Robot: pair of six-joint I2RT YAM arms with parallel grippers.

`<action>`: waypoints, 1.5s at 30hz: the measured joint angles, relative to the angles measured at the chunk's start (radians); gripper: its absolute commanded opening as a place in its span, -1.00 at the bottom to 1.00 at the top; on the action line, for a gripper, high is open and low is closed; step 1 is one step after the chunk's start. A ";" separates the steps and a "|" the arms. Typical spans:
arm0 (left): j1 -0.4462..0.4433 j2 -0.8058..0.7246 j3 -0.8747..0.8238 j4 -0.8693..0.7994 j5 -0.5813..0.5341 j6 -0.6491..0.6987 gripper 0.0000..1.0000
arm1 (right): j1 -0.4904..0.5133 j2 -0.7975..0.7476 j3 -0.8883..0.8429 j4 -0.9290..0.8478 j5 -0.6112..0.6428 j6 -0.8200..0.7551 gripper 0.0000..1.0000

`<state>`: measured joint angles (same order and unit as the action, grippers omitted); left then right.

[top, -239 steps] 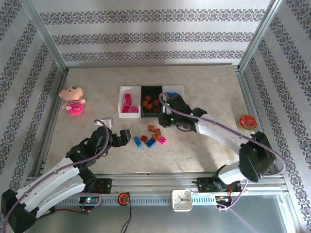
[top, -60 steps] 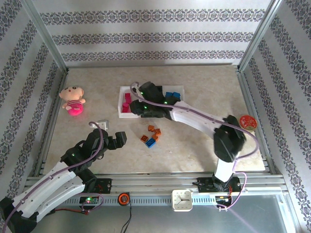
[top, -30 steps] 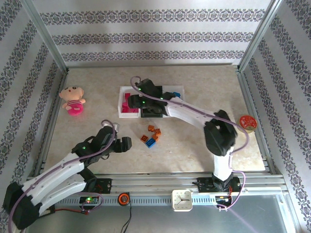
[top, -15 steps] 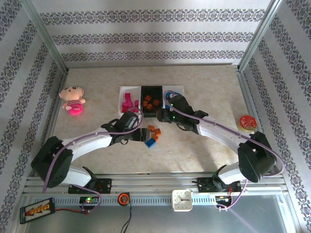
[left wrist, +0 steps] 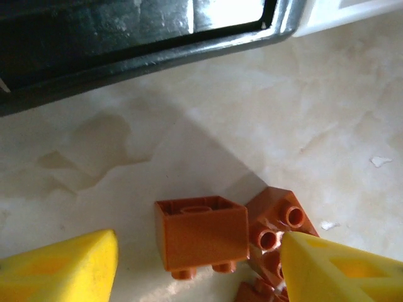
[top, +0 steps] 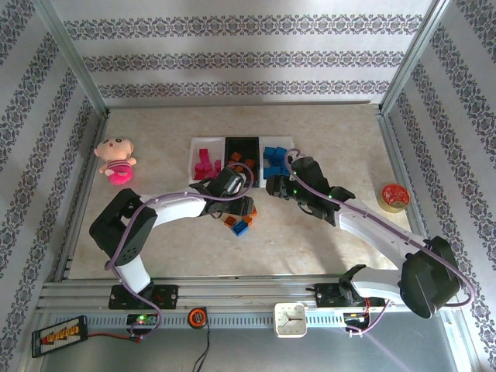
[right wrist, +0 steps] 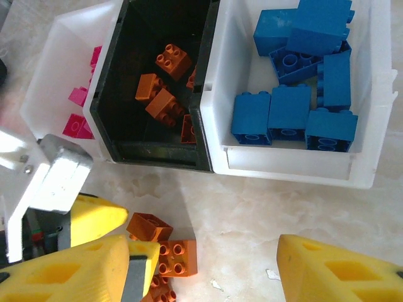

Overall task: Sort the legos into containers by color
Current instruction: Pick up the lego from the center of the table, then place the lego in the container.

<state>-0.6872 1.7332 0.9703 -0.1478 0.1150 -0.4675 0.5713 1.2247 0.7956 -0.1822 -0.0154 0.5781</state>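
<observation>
Three containers stand in a row: a white bin [top: 200, 161] with pink legos, a black bin [top: 241, 158] with orange ones [right wrist: 162, 94], and a white bin [top: 276, 159] with blue ones [right wrist: 296, 104]. In front of them lie loose orange legos [top: 232, 220] and a blue one [top: 241, 228]. My left gripper [left wrist: 198, 270] is open, its yellow fingers on either side of an orange brick [left wrist: 200, 234] on the table, with gaps showing. A second orange brick [left wrist: 277, 225] lies beside the right finger. My right gripper [right wrist: 201, 277] hovers open in front of the bin with blue legos, holding nothing.
A pink plush doll [top: 115, 160] sits at the far left and a round red tin [top: 394, 195] at the right edge. A clock [top: 290, 318] lies on the near rail. My two grippers are close together, the left one over the loose pile [right wrist: 170, 251].
My left arm has reached forward from the near left to the loose orange bricks and its jaws have narrowed. My right gripper has drawn back from the pink bin to the front of the bins.
</observation>
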 measured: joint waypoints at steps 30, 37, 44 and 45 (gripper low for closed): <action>0.010 -0.075 0.182 -0.077 -0.048 0.026 -0.38 | -0.033 -0.071 -0.057 0.000 -0.001 0.022 0.29; 0.082 0.055 0.464 -0.083 -0.064 0.054 -0.38 | -0.033 -0.078 -0.113 -0.001 -0.001 0.034 0.29; 0.125 0.291 0.605 -0.131 -0.084 0.061 -0.18 | -0.007 -0.103 -0.156 0.000 -0.008 0.055 0.31; 0.127 0.311 0.618 -0.140 -0.085 0.060 -0.11 | 0.005 -0.101 -0.161 0.000 -0.009 0.056 0.32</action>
<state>-0.5602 2.0441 1.5879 -0.2882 0.0299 -0.4080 0.5762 1.1240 0.6350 -0.1818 -0.0242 0.6342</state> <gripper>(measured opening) 0.377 0.653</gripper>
